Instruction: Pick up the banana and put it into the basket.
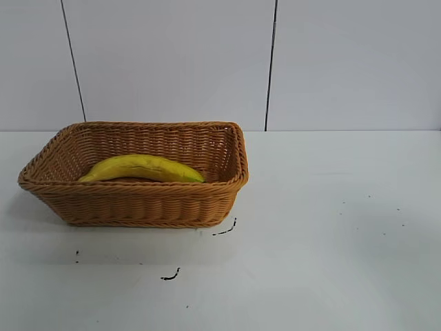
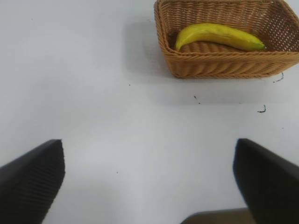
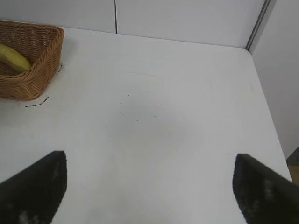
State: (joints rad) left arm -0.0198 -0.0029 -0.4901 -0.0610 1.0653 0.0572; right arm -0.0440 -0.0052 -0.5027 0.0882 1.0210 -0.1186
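Lying lengthwise inside the basket (image 1: pixel 138 207), the banana (image 1: pixel 141 168) rests on the woven floor, so the placing looks done. Both the left gripper (image 2: pixel 148 179) and right gripper (image 3: pixel 149 186) hang spread wide and empty above bare table (image 1: pixel 331 241), well apart from the basket; judging from this, the sound finish is simply keeping both arms clear.

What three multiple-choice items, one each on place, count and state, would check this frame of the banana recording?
1. Where is the banana?
A. On the table beside the basket
B. Inside the basket
C. Held in a tool

2. How many bananas are in view?
A. One
B. Two
C. Three

3. How do the left tool and the right tool stand?
A. Both shut on the banana
B. Left shut, right open
C. Both open and holding nothing

Key: 1 B, the banana lies on the basket floor below the rim. 2 A, every view shows a single yellow fruit. 3 C, each wrist view shows its two fingers wide apart over the bare table.
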